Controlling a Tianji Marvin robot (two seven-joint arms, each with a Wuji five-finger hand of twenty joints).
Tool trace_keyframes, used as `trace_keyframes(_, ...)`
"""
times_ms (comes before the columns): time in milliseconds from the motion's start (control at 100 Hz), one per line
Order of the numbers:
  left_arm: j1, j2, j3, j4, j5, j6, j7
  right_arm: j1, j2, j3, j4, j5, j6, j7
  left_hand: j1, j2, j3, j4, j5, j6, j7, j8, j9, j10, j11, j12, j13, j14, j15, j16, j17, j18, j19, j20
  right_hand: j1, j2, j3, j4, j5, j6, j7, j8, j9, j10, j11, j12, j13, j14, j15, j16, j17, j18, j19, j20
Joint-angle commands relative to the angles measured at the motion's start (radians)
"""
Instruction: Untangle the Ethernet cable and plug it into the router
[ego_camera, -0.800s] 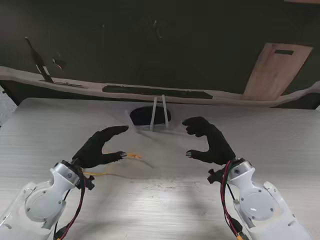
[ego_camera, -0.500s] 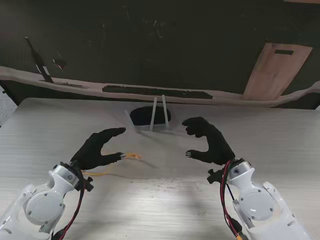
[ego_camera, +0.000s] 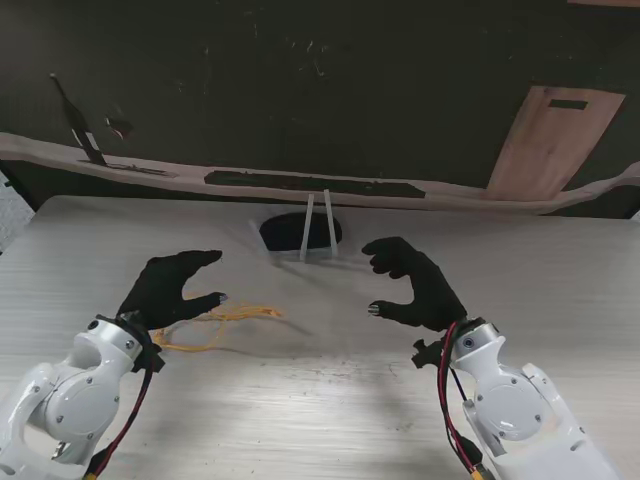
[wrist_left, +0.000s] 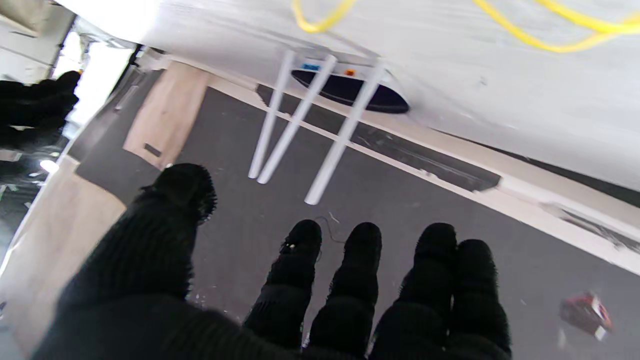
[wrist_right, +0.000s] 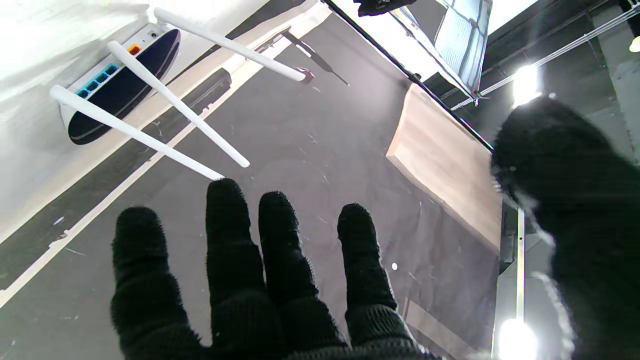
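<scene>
Left hand, stand view: the left hand (ego_camera: 165, 288) hovers over the table (ego_camera: 330, 400), fingers spread and curled, holding nothing; the yellow Ethernet cable (ego_camera: 215, 322) lies loose just beside its fingertips, on the right.
Right hand, stand view: the right hand (ego_camera: 412, 285) is raised in a wide claw, thumb apart from the fingers, empty, well apart from the cable.
Router, stand view: the router (ego_camera: 300, 231) sits at the far middle of the table, white antennas upright, between the two hands and farther from me.
Cable, left wrist view: only yellow loops of cable (wrist_left: 540, 30) show on the table; the plug end cannot be made out.
Left hand, left wrist view: the fingers (wrist_left: 350, 280) lie side by side, the thumb set off, nothing between them; the router (wrist_left: 350, 90) is ahead.
Right hand, right wrist view: the fingers (wrist_right: 230, 250) are splayed and empty, pointed toward the router (wrist_right: 117, 80), whose coloured ports face this way.
Doing the step well: probably pinch the cable close to one free end, lift it so the loops fall open, and let the other hand steady the slack before aiming at a port.
</scene>
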Motion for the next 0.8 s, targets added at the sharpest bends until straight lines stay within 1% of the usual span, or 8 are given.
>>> trace_keyframes(0, 0.007, 0.007, -0.016, -0.005, -0.008, 0.005, 0.003, -0.005, -0.003, -0.002, 0.003, 0.002, 0.0, 0.015, 0.005, 0.019, 0.024, 0.005, 0.002, -0.016, 0.013, 0.004, -0.027, -0.015, 0.007, 0.001, -0.019, -0.119, 0.009, 0.006, -0.019, -0.067, 0.006, -0.016, -0.001, 0.012, -0.012, -0.009, -0.002, -0.022, -0.003, -0.014, 0.0, -0.012, -0.007, -0.014, 0.009, 0.005, 0.007, 0.012, 0.005, 0.001, -0.023, 0.018)
trace_keyframes(70, 0.005, 0.006, -0.027, 0.001, 0.012, 0.04, 0.009, -0.003, -0.003, -0.002, 0.005, -0.003, 0.002, 0.013, 0.012, 0.008, 0.037, 0.007, -0.001, -0.016, 0.016, 0.005, -0.033, -0.019, 0.008, 0.002, -0.029, -0.106, 0.007, 0.002, -0.021, -0.069, 0.005, -0.02, 0.001, 0.015, -0.013, -0.008, -0.002, -0.022, -0.003, -0.013, 0.0, -0.013, -0.007, -0.014, 0.009, 0.007, 0.007, 0.012, 0.005, 0.002, -0.023, 0.019)
trace_keyframes(90, 0.003, 0.006, -0.029, 0.003, 0.015, 0.05, 0.008, -0.003, -0.003, -0.002, 0.005, -0.003, 0.003, 0.012, 0.014, 0.006, 0.041, 0.008, -0.003, -0.015, 0.015, 0.005, -0.036, -0.018, 0.008, 0.002, -0.024, -0.119, 0.01, 0.003, -0.021, -0.069, 0.005, -0.021, 0.001, 0.017, -0.014, -0.007, 0.001, -0.022, -0.003, -0.013, 0.0, -0.013, -0.007, -0.014, 0.011, 0.007, 0.008, 0.012, 0.005, 0.002, -0.024, 0.019)
trace_keyframes(120, 0.0, 0.007, -0.031, 0.007, 0.017, 0.066, 0.004, -0.002, -0.003, -0.002, 0.006, -0.003, 0.005, 0.011, 0.015, 0.002, 0.047, 0.008, -0.006, -0.015, 0.015, 0.005, -0.04, -0.019, 0.008, 0.002, -0.03, -0.107, 0.008, 0.002, -0.021, -0.068, 0.005, -0.023, 0.002, 0.017, -0.015, -0.007, 0.002, -0.022, -0.003, -0.013, 0.0, -0.013, -0.008, -0.014, 0.01, 0.007, 0.008, 0.012, 0.005, 0.002, -0.024, 0.019)
trace_keyframes(260, -0.026, 0.013, -0.024, 0.043, 0.035, 0.137, -0.036, 0.002, -0.005, -0.005, 0.011, -0.004, 0.017, 0.005, 0.017, -0.016, 0.079, 0.007, -0.028, -0.013, 0.013, 0.004, -0.065, -0.023, 0.008, 0.002, -0.038, -0.117, 0.009, 0.0, -0.024, -0.071, 0.007, -0.028, 0.007, 0.019, -0.017, -0.006, 0.005, -0.02, -0.006, -0.014, 0.004, -0.011, -0.006, -0.014, 0.014, 0.008, 0.011, 0.014, 0.007, 0.004, -0.024, 0.021)
trace_keyframes(470, -0.07, 0.027, 0.025, 0.11, 0.11, 0.234, -0.095, 0.006, -0.004, -0.012, 0.012, -0.017, 0.033, 0.009, -0.008, -0.06, 0.182, -0.007, -0.051, -0.003, 0.025, 0.007, -0.086, -0.017, 0.023, 0.008, -0.025, -0.157, 0.014, -0.006, -0.015, -0.079, 0.033, -0.026, 0.008, 0.029, -0.024, -0.004, 0.006, -0.02, -0.007, -0.014, 0.006, -0.01, -0.006, -0.014, 0.018, 0.009, 0.019, 0.017, 0.016, 0.017, -0.018, 0.029)
trace_keyframes(620, -0.097, 0.037, 0.066, 0.15, 0.176, 0.279, -0.129, 0.013, -0.003, -0.017, 0.016, -0.019, 0.049, 0.014, -0.008, -0.082, 0.214, -0.012, -0.08, 0.003, 0.021, 0.006, -0.102, -0.023, 0.025, 0.01, -0.027, -0.161, 0.021, -0.008, -0.012, -0.084, 0.035, -0.027, 0.012, 0.039, -0.03, -0.003, 0.006, -0.02, -0.007, -0.013, 0.006, -0.009, -0.008, -0.014, 0.017, 0.01, 0.022, 0.018, 0.019, 0.022, -0.013, 0.035)
trace_keyframes(790, -0.129, 0.043, 0.103, 0.196, 0.189, 0.324, -0.164, 0.018, -0.005, -0.027, 0.019, -0.012, 0.075, 0.014, -0.005, -0.101, 0.238, -0.013, -0.124, 0.002, 0.009, 0.001, -0.133, -0.034, 0.021, 0.009, -0.038, -0.155, 0.024, -0.007, -0.021, -0.081, 0.029, -0.03, 0.023, 0.073, -0.053, 0.002, 0.014, -0.018, -0.011, -0.014, 0.012, -0.001, -0.01, -0.015, 0.019, 0.016, 0.027, 0.02, 0.021, 0.032, -0.011, 0.043)
